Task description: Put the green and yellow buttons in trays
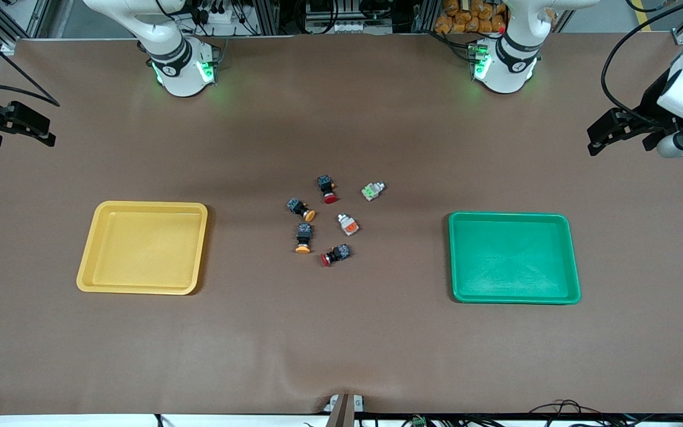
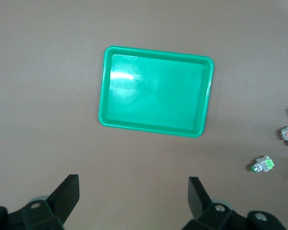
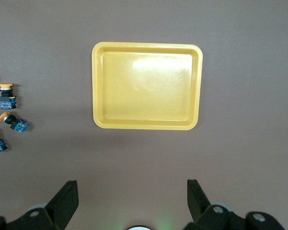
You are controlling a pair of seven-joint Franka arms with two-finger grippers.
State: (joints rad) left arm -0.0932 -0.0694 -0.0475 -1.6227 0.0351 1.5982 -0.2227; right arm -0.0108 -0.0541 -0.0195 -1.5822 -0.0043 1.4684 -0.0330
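Yellow tray [image 1: 143, 247]: lies flat on the brown table [image 1: 341, 344] toward the right arm's end; nothing in it, its floor bare in the front and right wrist views [image 3: 147, 86].
Green tray [image 1: 514, 258]: lies flat toward the left arm's end, well apart from the yellow tray; nothing in it, bare floor also in the left wrist view [image 2: 156, 91].
Button cluster: six buttons lie loose on the table between the two trays, none touching a tray.
Green-faced grey button [image 1: 372, 190]: on its side, the cluster's piece nearest the green tray [image 2: 262, 164].
Orange-faced grey button [image 1: 347, 224]: nearer the front camera than the green-faced one, just beside the cluster's middle.
Upper yellow-capped button [image 1: 301, 208]: black body, on the yellow tray's side of the cluster.
Lower yellow-capped button [image 1: 303, 237]: just nearer the camera than the upper one.
Red-capped buttons: one [image 1: 328, 188] farthest from the camera, one [image 1: 334, 255] nearest.
Left gripper [image 1: 602, 140]: waits in the air past the green tray, at the table's end; jaws spread wide, holding nothing.
Right gripper [image 1: 42, 127]: waits in the air past the yellow tray, at the table's other end; jaws spread wide, holding nothing.
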